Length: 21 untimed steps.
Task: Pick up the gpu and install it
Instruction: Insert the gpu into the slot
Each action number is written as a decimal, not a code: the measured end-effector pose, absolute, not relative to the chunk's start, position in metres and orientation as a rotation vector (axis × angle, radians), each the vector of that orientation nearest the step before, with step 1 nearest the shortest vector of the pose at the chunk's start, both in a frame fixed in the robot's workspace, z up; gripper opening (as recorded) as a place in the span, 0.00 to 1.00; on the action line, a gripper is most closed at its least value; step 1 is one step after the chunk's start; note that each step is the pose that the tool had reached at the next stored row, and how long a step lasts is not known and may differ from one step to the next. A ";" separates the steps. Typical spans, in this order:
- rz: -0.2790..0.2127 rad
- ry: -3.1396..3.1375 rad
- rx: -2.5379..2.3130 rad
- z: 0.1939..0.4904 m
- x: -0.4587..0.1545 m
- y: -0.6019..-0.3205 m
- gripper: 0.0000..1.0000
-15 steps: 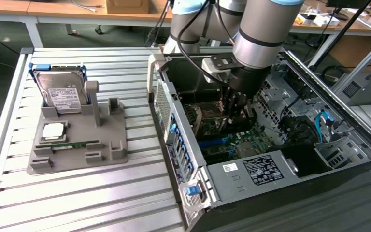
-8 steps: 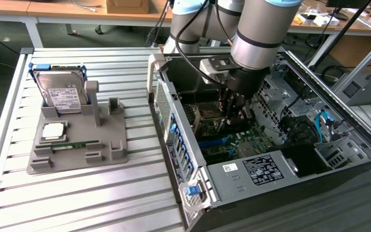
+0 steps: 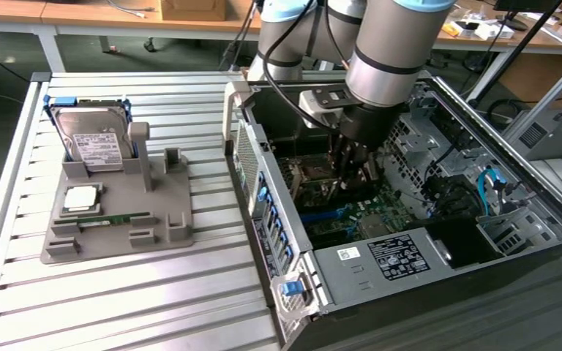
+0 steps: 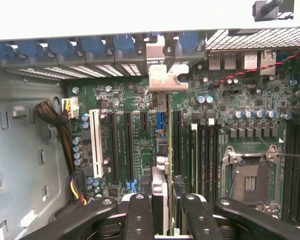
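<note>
Currently one gpu (image 4: 162,150), edge-on, clamped between the two fingers (image 4: 140,215) of the gripper (image 4: 162,212) over the motherboard (image 4: 125,100) slots; one hard drive (image 3: 91,139) on the bench's holder (image 3: 115,219).

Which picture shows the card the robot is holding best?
The wrist view: the card stands edge-on between the end effector fingers, its silver bracket at the case's back. In the exterior view, the arm mostly hides it.

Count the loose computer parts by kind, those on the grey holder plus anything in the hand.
hard drive: 1
square silver chip: 1
memory stick: 1
gpu, gripped in the hand: 1
Total: 4
</note>
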<state>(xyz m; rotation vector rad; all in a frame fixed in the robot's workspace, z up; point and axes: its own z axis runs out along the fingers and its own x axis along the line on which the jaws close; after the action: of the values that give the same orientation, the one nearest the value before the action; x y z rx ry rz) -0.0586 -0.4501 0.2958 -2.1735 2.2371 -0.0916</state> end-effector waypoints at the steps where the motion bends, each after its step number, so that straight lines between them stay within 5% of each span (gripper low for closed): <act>1: -0.092 2.237 -2.174 0.295 -0.059 -0.450 0.27; 21: -0.092 2.238 -2.174 0.282 -0.072 -0.455 0.27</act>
<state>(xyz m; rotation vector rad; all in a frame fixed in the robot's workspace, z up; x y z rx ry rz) -0.0719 -0.4548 0.2817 -2.1738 2.2376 -0.0921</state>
